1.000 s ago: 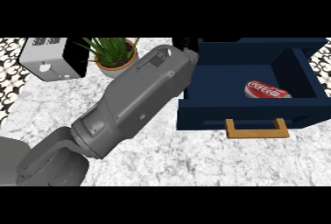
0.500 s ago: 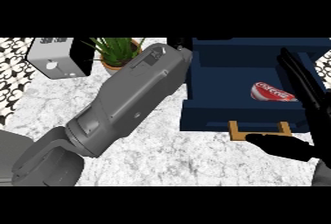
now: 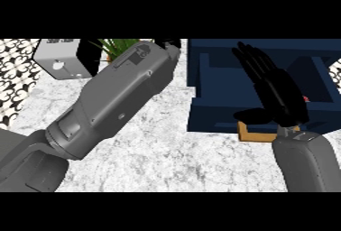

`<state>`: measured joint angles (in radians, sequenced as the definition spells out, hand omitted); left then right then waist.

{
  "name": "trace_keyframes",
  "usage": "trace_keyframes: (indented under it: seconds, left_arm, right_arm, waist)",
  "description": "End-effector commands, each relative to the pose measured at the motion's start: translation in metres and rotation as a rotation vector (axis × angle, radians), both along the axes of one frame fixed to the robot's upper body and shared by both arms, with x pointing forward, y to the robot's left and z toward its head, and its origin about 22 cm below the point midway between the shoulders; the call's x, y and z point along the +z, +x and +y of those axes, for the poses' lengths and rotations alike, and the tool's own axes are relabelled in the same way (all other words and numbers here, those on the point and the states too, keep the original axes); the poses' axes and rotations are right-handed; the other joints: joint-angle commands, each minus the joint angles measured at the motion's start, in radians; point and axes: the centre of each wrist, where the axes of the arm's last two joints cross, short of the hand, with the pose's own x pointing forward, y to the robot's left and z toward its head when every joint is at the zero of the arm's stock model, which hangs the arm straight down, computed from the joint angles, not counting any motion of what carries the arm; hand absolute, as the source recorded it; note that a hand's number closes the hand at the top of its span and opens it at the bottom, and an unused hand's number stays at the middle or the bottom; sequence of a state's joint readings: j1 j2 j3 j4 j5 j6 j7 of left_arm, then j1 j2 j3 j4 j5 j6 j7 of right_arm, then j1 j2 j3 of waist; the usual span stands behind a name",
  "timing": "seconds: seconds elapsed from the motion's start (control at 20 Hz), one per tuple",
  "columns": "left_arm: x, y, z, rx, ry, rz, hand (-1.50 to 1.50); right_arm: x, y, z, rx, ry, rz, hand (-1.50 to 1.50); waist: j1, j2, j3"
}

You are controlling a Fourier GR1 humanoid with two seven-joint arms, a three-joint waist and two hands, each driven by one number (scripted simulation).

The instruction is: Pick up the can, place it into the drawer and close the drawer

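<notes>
The navy drawer point(image 3: 213, 113) stands open at the upper right, its wooden handle point(image 3: 254, 135) facing me. My right hand point(image 3: 276, 92) hangs over the drawer's inside, fingers straight and pointing away, thumb out to the left above the front wall. It hides nearly all of the red can; only a red speck point(image 3: 305, 98) shows by the hand's right edge. My left forearm point(image 3: 113, 108) runs from the lower left up to the drawer's left corner. Of my left hand point(image 3: 168, 43) only a black bit shows at the top edge.
A grey-and-black toaster point(image 3: 63, 58) and a potted green plant point(image 3: 120, 45) stand at the back left, behind my left forearm. A black-and-white patterned surface point(image 3: 16, 72) borders the marble counter point(image 3: 180, 158) on the left.
My right hand has risen from the lower right edge and now stretches over the open drawer, covering the can. My left forearm has shifted to the left.
</notes>
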<state>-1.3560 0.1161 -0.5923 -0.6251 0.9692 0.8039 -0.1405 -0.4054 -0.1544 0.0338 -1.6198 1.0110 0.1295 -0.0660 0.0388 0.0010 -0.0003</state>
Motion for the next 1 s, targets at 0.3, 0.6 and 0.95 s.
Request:
trace_keyframes:
  seconds: [0.3, 0.6, 0.95]
  left_arm:
    - [0.005, -0.004, 0.039, 0.036, 0.018, -0.024, -1.5]
    - [0.005, -0.004, 0.069, 0.039, 0.018, -0.016, -1.5]
    - [0.024, -0.011, 0.07, 0.052, 0.002, -0.013, -1.5]
  right_arm:
    - [-0.059, 0.058, 0.034, -0.091, -0.155, 0.012, -1.5]
    - [-0.072, 0.091, 0.004, -0.149, -0.218, -0.001, -1.5]
    - [-0.1, 0.096, 0.006, -0.198, -0.212, -0.063, -1.5]
  waist:
    - [0.008, 0.002, 0.001]
    - [0.011, 0.009, 0.001]
    - [0.01, 0.013, 0.002]
